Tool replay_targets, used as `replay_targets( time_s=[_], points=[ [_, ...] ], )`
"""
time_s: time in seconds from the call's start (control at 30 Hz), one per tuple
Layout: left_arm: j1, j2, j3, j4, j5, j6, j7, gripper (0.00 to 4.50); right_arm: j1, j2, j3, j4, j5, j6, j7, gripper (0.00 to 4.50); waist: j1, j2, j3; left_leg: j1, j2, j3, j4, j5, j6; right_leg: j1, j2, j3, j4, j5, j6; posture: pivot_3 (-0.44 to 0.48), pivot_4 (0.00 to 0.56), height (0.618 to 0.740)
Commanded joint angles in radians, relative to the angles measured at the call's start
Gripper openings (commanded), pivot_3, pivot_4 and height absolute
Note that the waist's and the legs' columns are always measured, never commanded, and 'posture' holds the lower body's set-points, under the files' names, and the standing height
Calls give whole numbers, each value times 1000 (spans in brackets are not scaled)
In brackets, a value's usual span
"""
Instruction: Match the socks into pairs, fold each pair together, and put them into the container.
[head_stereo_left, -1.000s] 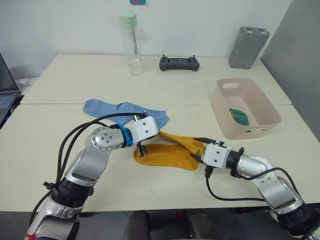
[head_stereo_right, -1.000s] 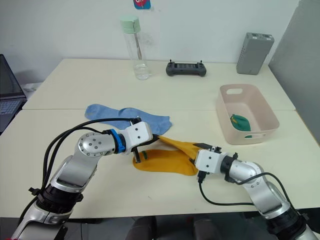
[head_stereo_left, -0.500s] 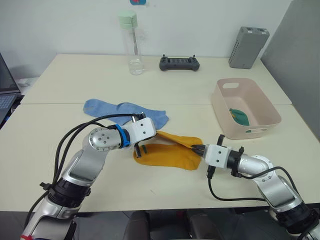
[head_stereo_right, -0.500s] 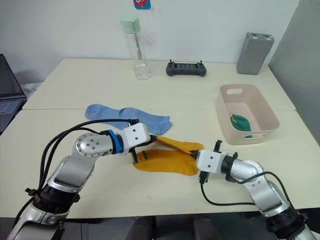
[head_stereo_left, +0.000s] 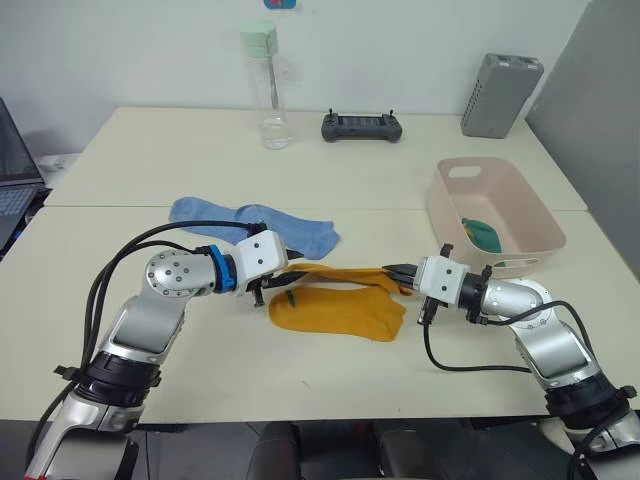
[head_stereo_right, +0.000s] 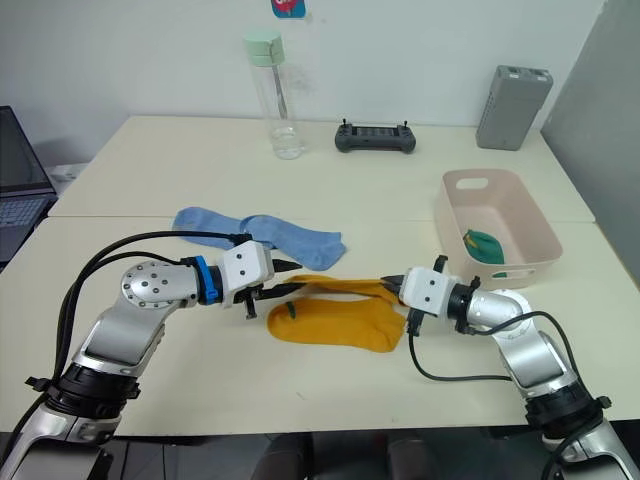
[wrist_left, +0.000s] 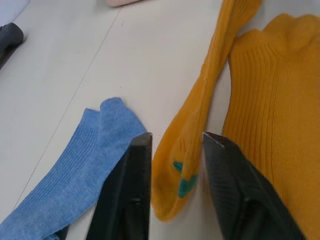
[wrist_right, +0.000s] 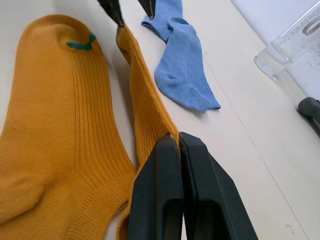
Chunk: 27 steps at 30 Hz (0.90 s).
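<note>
Bright, even indoor light falls from overhead, leaving only soft, short shadows on the pale table (head_stereo_left: 330, 180) beneath the arms and the yellow sock (head_stereo_left: 335, 312), with no harsh glare, sharp head views, and wrist views where the near black fingers (wrist_right: 167, 200) look slightly soft.
</note>
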<state>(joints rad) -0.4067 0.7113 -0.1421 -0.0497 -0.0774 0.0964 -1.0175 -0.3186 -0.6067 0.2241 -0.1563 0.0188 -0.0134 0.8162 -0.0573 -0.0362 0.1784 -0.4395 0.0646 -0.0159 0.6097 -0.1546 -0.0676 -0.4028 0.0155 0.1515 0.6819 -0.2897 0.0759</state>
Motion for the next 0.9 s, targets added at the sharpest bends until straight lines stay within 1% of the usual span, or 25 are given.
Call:
replay_targets(
  time_s=[0.03, 0.07, 0.23, 0.37, 0.5, 0.6, 0.7, 0.8, 0.9],
  points=[
    [45, -20, 42, 15, -31, -136, 14, 2947, 18, 4, -19, -27, 16, -18, 3, 0, 0, 0, 0, 0, 0, 0, 0, 0, 0, 0, 0, 0, 0, 0, 0, 0, 150, 740],
    [57, -26, 54, 17, -48, -142, 15, 2947, 21, 4, -21, -30, 17, -16, 3, 0, 0, 0, 0, 0, 0, 0, 0, 0, 0, 0, 0, 0, 0, 0, 0, 0, 150, 740],
    [91, -10, 93, 107, -39, -210, 26, 2947, 20, 8, -26, -32, 21, -8, 8, 0, 0, 0, 0, 1, 0, 0, 0, 0, 0, 0, 0, 0, 1, 0, 0, 0, 150, 740],
    [72, -35, 96, 136, -38, -249, 49, 2947, 15, 15, -25, -28, 21, -4, 7, 0, 0, 0, 0, 1, 0, 1, 1, 0, 0, 0, 0, 1, 0, 0, 0, 0, 150, 740],
    [63, -32, 84, 148, -19, -275, 51, 2947, 16, 21, -27, -36, 20, 4, 11, 0, 1, 0, 0, 1, 0, 1, 0, 0, 0, 0, 0, 1, 0, 1, 1, 0, 150, 740],
    [62, -31, 73, 149, -13, -284, 44, 2395, 19, 23, -28, -43, 21, 9, 10, 0, 1, 0, 0, 1, 0, 1, 0, 0, 0, 0, 0, 1, 0, 0, 0, 0, 150, 740],
    [83, -16, 55, 116, -38, -270, -10, 1507, 21, 28, -33, -54, 32, 31, 6, 0, 1, 0, 0, 1, 0, 1, 0, 0, 0, 0, 0, 1, 0, 0, 0, 0, 150, 740],
    [93, -3, 52, 96, -42, -265, -35, 1507, 20, 30, -35, -59, 35, 44, 6, 0, 0, 0, 0, 1, 0, 1, 0, 0, 0, 0, 0, 1, 0, 0, 0, 0, 150, 740],
    [99, 0, 60, 85, -39, -272, -31, 1507, 22, 33, -35, -59, 37, 53, 3, 0, 0, 0, 0, 1, 0, 1, 0, 0, 0, 0, 0, 1, 0, 0, 0, 0, 150, 740]
  ],
)
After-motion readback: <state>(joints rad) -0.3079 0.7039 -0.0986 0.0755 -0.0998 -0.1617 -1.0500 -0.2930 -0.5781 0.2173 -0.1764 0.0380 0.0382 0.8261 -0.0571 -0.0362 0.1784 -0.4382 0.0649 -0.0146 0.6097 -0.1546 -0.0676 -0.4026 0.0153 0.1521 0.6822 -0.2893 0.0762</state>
